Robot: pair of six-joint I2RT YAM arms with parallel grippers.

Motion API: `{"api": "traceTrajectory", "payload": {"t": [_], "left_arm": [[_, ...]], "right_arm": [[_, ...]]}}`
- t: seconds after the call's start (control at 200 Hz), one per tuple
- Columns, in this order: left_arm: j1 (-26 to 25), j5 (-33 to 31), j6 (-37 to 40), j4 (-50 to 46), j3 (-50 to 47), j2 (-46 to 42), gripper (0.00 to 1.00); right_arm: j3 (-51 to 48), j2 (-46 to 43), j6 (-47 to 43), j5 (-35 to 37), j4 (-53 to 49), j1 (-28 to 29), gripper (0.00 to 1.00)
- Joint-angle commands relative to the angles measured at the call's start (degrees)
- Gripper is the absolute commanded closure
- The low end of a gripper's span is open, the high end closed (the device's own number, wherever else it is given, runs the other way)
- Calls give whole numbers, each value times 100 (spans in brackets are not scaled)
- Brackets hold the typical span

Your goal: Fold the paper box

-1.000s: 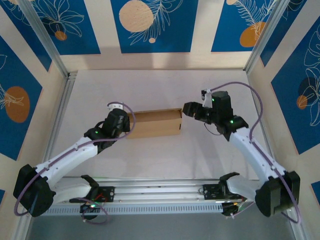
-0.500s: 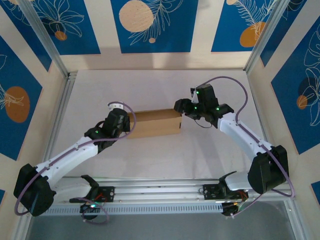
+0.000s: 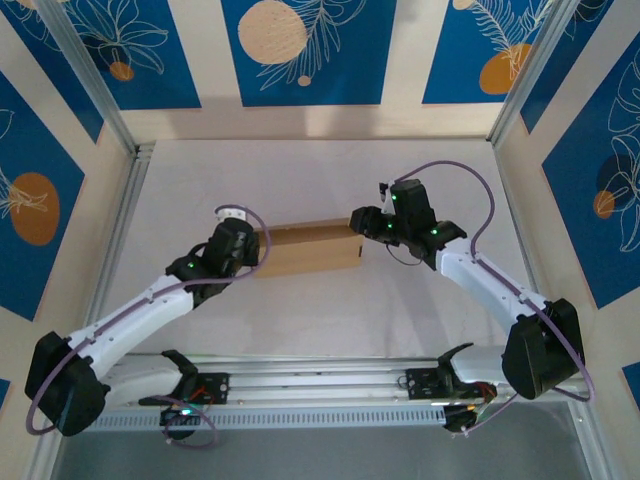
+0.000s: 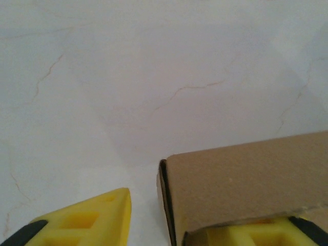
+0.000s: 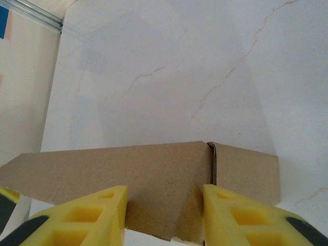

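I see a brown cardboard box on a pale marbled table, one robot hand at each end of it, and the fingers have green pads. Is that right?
Nearly. The pads are yellow, not green; both wrist views show it. The rest holds: the paper box lies on the pale marbled table, the left gripper at one end, the right gripper at the other.

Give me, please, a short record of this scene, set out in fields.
Paper box: brown cardboard, already in a long box shape, lying on the table
Left claw: open, fingers astride the box's left end wall
Right claw: at the box's right end, cardboard between its fingers; grip unclear
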Motion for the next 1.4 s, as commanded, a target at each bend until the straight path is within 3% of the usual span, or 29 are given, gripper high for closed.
{"api": "traceTrajectory", "payload": {"t": [0.0, 0.19, 0.425, 0.69, 0.975, 1.276, 1.396], "left_arm": [[-58, 497, 209, -319, -43, -280, 46], [-57, 1310, 563, -355, 31, -795, 32], [63, 2105, 556, -630, 563, -958, 27], [857, 2430, -261, -635, 1011, -721, 19], [1647, 3048, -974, 18, 934, 193, 22], [1737, 3296, -1673, 776, -38, 408, 36], [1737, 3257, -1770, 896, -370, 362, 37]], "right_arm": [[-256, 175, -22, 223, -697, 68, 61], [-251, 244, 60, 223, -662, 62, 62], [-191, 306, 90, 232, -660, 61, 61], [-130, 339, 69, 210, -679, 61, 60], [-91, 357, 40, 179, -712, 61, 59], [-92, 378, 61, 112, -717, -25, 59], [-82, 431, 98, 41, -671, -33, 59]]}}
